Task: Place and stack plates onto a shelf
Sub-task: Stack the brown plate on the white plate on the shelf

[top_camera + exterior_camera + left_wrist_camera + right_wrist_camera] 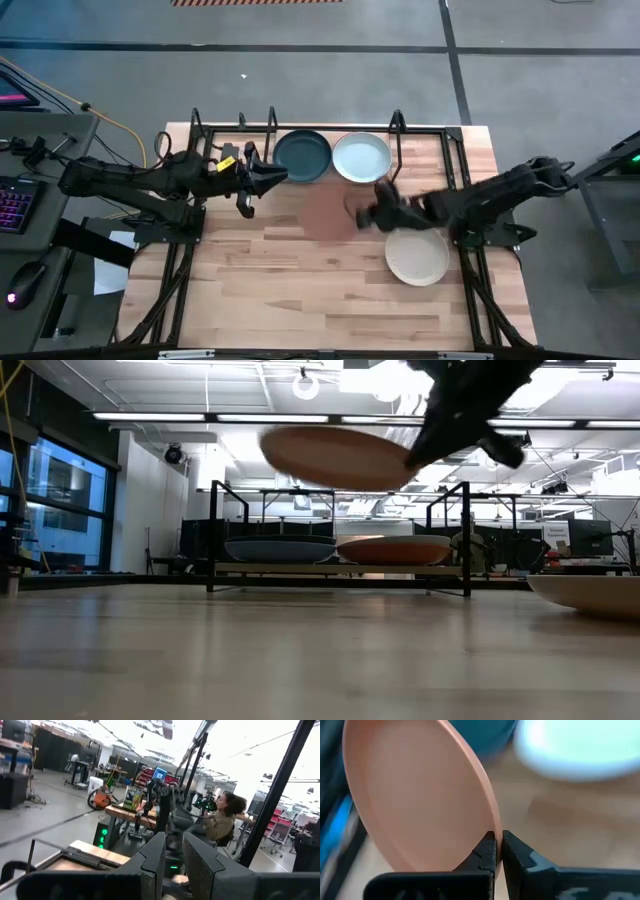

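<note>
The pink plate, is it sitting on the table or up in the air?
Up in the air. The right claw pinches the pink plate by its rim, well above the table.

- The right hand (pixel 366 214) holds a blurred terracotta pink plate (pixel 327 212) over the bench (pixel 300 290), seemingly by its rim.
- On the shelf (pixel 420 150), a dark green plate (pixel 302 156) sits beside a pale mint plate (pixel 361 157).
- A cream plate (pixel 417 257) lies on the bench.
- The left hand (pixel 268 178) waits near the dark green plate.

Terracotta pink plate (pixel 325 212) blurred beside shelf (pixel 420 130); cream plate (pixel 590 593) cut off by edge; plates under top ones hidden.
</note>
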Controlling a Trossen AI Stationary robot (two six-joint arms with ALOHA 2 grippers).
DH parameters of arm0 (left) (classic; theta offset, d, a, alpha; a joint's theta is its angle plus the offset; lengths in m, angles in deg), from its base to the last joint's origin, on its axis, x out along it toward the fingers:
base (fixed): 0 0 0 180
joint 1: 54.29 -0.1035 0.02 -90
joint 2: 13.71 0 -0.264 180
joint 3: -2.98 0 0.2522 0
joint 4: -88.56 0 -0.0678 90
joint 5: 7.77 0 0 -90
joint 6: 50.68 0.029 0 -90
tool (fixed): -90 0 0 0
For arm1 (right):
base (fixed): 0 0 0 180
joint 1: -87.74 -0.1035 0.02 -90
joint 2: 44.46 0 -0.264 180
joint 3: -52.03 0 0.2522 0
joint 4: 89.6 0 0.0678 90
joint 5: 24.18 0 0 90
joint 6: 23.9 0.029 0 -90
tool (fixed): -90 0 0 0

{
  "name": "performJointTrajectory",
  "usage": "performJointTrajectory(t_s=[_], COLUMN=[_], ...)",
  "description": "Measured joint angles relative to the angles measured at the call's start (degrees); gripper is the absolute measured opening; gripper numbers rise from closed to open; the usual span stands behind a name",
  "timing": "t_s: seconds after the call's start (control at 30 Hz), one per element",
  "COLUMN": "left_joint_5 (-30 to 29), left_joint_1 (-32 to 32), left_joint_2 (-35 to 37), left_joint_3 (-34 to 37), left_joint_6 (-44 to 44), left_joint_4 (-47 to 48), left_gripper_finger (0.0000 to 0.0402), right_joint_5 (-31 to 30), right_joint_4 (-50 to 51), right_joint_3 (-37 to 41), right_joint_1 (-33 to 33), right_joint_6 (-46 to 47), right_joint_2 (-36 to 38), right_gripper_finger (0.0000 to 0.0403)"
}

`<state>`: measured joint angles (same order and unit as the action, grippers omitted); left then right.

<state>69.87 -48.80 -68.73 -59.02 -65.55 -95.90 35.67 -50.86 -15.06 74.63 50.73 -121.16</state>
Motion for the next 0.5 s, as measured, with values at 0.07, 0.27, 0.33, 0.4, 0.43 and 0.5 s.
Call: performJointTrajectory(t_s=[0.07, 0.27, 0.33, 0.4, 0.43, 0.5], left_joint_5=[0.00, 0.57, 0.92, 1.33, 1.39, 1.48], left_joint_1=[0.00, 0.04, 0.04, 0.04, 0.04, 0.04], left_joint_2=[0.00, -0.02, -0.02, -0.02, -0.02, -0.04], left_joint_3=[-0.88, -1.56, -1.56, -1.56, -1.56, -1.56], left_joint_6=[0.65, 1.61, 1.61, 1.61, 1.61, 1.59], left_joint_4=[0.23, 0.62, 1.23, 1.89, 2.29, 2.63], left_gripper_finger=[0.0056, 0.0056, 0.0056, 0.0056, 0.0056, 0.0056], right_joint_5=[-8.12, -18.93, -18.59, -18.39, -18.39, -18.25], right_joint_4=[0.50, 4.09, 7.43, 10.64, 12.14, 15.37], right_joint_3=[-0.80, -1.08, -1.04, -1.04, -1.04, -1.04], right_joint_1=[3.87, 12.36, 13.96, 14.78, 15.17, 15.74], right_joint_6=[4.11, 14.86, 16.20, 18.95, 20.88, 24.78], right_joint_2=[-0.10, -0.65, -1.51, -2.47, -3.06, -4.28], right_gripper_finger=[0.0000, 0.0000, 0.0000, 0.0000, 0.0000, 0.0000])
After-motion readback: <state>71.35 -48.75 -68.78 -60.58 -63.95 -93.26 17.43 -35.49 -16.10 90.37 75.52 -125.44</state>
